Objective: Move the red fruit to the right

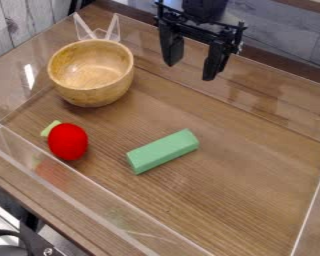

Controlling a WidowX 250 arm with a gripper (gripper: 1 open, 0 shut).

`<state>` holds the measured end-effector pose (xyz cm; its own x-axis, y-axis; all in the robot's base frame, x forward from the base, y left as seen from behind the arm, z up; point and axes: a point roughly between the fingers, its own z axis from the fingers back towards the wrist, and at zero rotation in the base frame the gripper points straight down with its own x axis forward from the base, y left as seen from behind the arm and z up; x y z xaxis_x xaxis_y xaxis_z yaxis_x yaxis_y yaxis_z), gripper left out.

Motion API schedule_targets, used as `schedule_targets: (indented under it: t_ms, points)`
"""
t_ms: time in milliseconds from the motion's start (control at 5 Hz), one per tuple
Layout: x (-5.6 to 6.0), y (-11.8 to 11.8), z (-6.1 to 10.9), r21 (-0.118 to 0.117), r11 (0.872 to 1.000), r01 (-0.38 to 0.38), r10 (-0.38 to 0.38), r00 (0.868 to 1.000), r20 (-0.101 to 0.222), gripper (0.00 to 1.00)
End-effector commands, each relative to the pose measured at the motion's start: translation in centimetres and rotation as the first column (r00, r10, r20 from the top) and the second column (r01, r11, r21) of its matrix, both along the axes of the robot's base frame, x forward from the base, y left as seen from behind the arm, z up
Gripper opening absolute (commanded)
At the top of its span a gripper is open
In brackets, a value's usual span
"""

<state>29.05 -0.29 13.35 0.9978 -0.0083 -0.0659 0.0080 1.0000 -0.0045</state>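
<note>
Red fruit lies well apart from open gripper

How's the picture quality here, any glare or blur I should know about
In the camera view, pale glare streaks the wooden table near the far right and the clear wall at the front edge; the red fruit and green block are fairly sharp and cast soft, short shadows; the wooden bowl is unevenly lit; the open end effector looks dark, with little detail.
</note>
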Motion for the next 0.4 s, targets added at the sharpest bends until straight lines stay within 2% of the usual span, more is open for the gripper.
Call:
schedule_targets:
  t_ms: [0,200]
  points:
    - [-1.0,-1.1,-1.3,0.001,1.000,0.000,0.000,1.000,-0.030,1.00]
    - [-3.6,1.2,-1.9,0.003,1.000,-0.017,0.017,0.999,-0.034,1.00]
